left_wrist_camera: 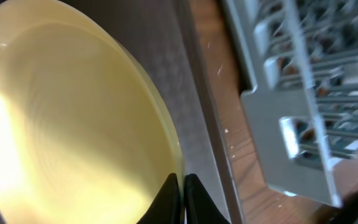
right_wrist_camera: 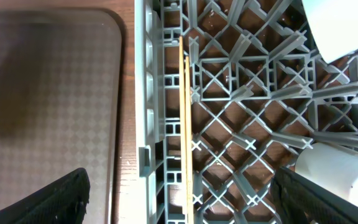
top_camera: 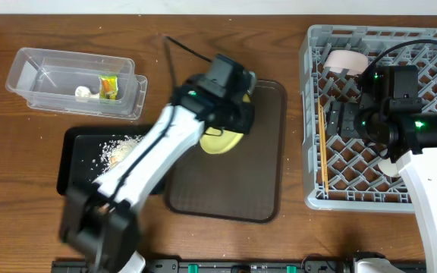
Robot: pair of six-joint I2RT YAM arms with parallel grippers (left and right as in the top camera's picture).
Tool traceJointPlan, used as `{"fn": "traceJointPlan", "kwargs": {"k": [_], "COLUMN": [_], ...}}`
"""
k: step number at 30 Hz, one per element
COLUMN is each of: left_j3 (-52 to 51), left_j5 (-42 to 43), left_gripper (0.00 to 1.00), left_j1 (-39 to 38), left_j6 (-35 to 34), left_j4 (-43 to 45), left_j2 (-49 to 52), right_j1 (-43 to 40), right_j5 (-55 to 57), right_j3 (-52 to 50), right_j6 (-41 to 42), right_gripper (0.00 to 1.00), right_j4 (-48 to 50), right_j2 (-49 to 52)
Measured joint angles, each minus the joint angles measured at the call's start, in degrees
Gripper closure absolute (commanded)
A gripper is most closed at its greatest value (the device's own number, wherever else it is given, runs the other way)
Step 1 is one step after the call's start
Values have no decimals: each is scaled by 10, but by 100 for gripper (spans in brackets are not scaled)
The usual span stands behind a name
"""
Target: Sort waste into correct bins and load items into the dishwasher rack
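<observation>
my left gripper [left_wrist_camera: 183,196] is pinched tight on the rim of the yellow-green plate [left_wrist_camera: 61,124], over the brown serving tray [top_camera: 226,189]. my right gripper [right_wrist_camera: 182,193] hangs above the grey rack [right_wrist_camera: 247,124], fingers wide and empty. the chopsticks [right_wrist_camera: 184,124] lie inside the rack's tray-side edge.

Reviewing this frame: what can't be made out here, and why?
- Plate: overhead, the left arm covers most of it; the left wrist view cuts it off at the frame edges.
- Black tray: overhead, the same arm hides its right part, so how far the crumbs spread is unclear.
- White dish low in the rack: cut by the right wrist frame edge and partly under the right arm overhead; cup or bowl, unclear.
</observation>
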Motion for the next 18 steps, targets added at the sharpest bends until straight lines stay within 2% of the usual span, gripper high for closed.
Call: {"fn": "traceJointPlan", "kwargs": {"k": [3, 7, 8, 9, 10, 11, 14, 18], "left_j3": [-2, -4, -4, -4, -4, -4, -4, -4], "left_j5": [-1, -3, -5, -8, -14, -18, -25, -29], "left_gripper": [93, 86, 83, 74, 71, 64, 52, 47], "left_j1": [-13, -20, -20, -20, -20, -19, -16, 4], "left_j6": [0, 1, 1, 1, 3, 4, 4, 3], "left_j4": [14, 31, 33, 33, 34, 34, 32, 10], "left_j2": [42, 64, 65, 65, 65, 65, 64, 54], "right_j1": [0, 0, 0, 0, 0, 0, 2, 23], "right_j5": [0, -1, -3, -8, -15, -26, -56, -89], "right_j3": [0, 0, 0, 0, 0, 0, 0, 0], "right_j6": [0, 0, 0, 0, 0, -1, -2, -2], "right_gripper": [9, 9, 9, 10, 10, 11, 11, 12], "right_j4": [0, 5, 12, 20, 29, 45, 82, 139], "right_j2": [0, 0, 0, 0, 0, 0, 0, 2]}}
